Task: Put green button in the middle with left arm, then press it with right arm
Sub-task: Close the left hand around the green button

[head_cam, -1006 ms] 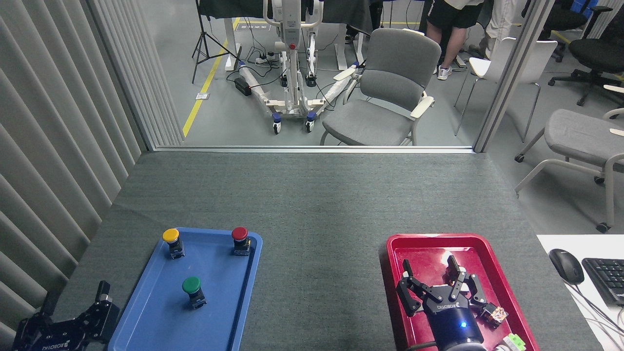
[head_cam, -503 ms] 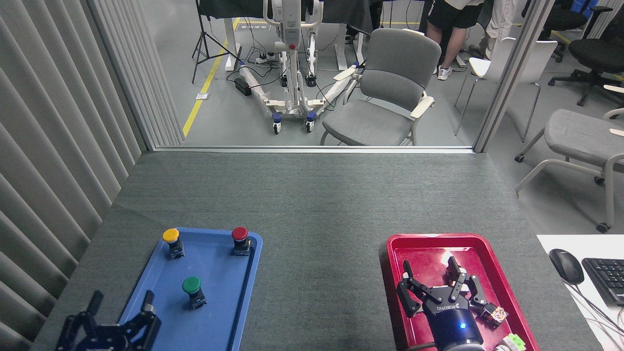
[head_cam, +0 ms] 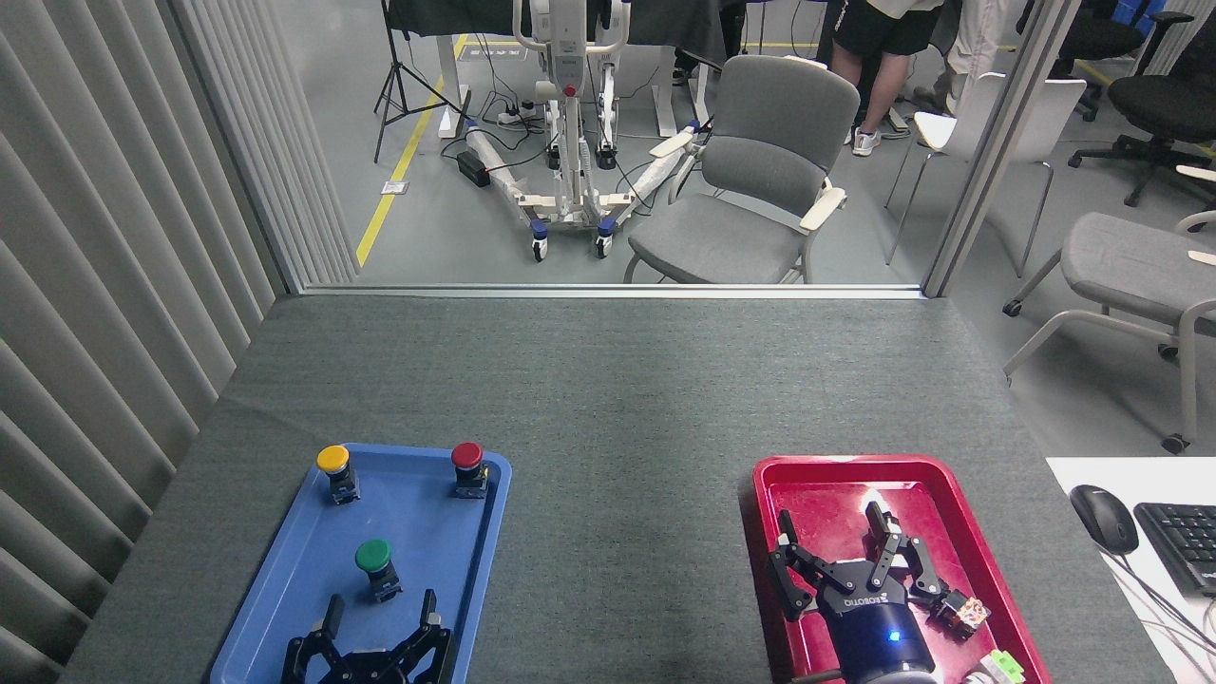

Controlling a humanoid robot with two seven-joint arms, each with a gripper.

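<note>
Right gripper (head_cam: 836, 539) carries white lettering reading ROBOTIQ, seen inverted, with a blue light lit below it. No lettering on the left gripper (head_cam: 380, 608) can be read.

Count: two trays, three buttons, two grippers. Blue tray (head_cam: 285, 589) holds all three buttons: yellow button (head_cam: 335, 469) at far left, red button (head_cam: 467, 467) at far right, green button (head_cam: 374, 565) nearer, standing upright on the tray floor. Tabletop middle (head_cam: 622, 494) between the trays is bare.

Left gripper is over the near end of the blue tray, fingers spread wide, empty, just short of the green button and not touching it. Right gripper is over the red tray (head_cam: 765, 494), fingers spread wide, empty. Small items in that tray's near right corner cannot be identified.
</note>
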